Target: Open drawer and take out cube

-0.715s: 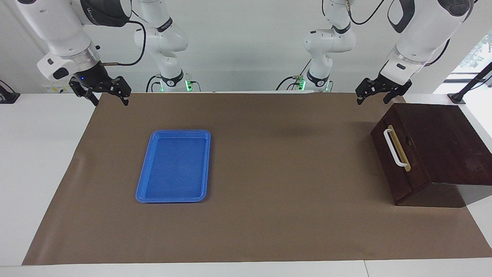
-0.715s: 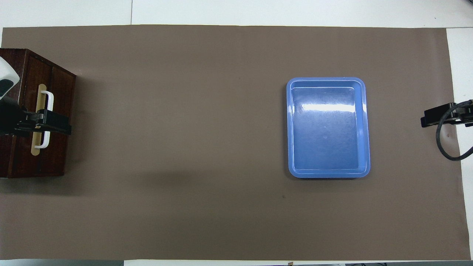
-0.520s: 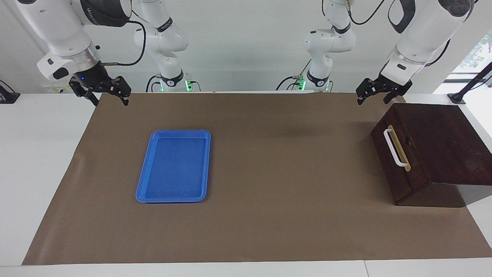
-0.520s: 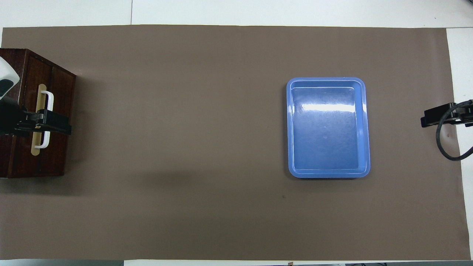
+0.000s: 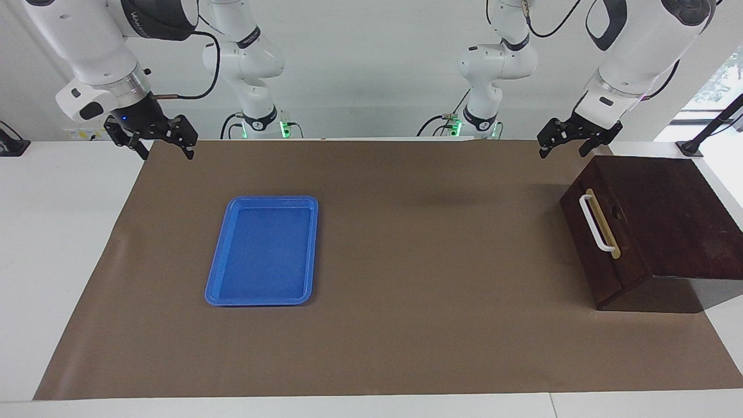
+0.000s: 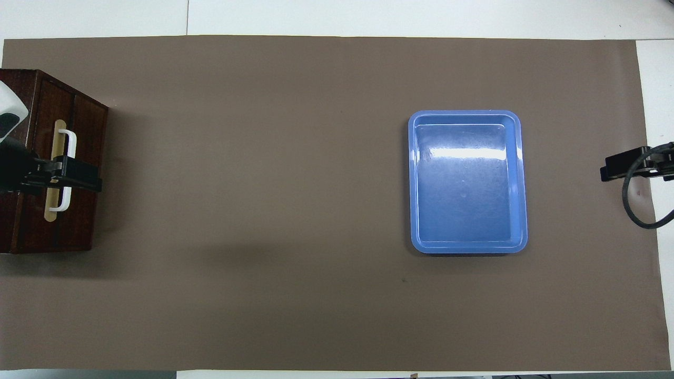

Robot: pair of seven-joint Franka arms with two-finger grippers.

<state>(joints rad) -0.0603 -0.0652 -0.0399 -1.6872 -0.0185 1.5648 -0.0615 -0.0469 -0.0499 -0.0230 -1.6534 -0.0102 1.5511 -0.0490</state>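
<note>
Drawer (image 5: 601, 232): shut, in the dark box at the left arm's end of the table; cube unseen.
Left pincer (image 5: 572, 141): wide, empty, raised near the box.
Right pincer (image 5: 154, 139): wide, empty, waiting.
Risk: fingers could miss the slim handle (image 5: 592, 223) and shove the box.
Views: overhead makes the left pincer seem on the handle; facing shows it apart.

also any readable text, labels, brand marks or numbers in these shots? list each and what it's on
Right arm, dark upper band: white lettering, too small and cut off to read.
Right arm's rear joint collar: small white mark, too small to read.
Drawer, blue tray, brown mat: no text or labels visible.
Overhead view: nothing readable.
</note>
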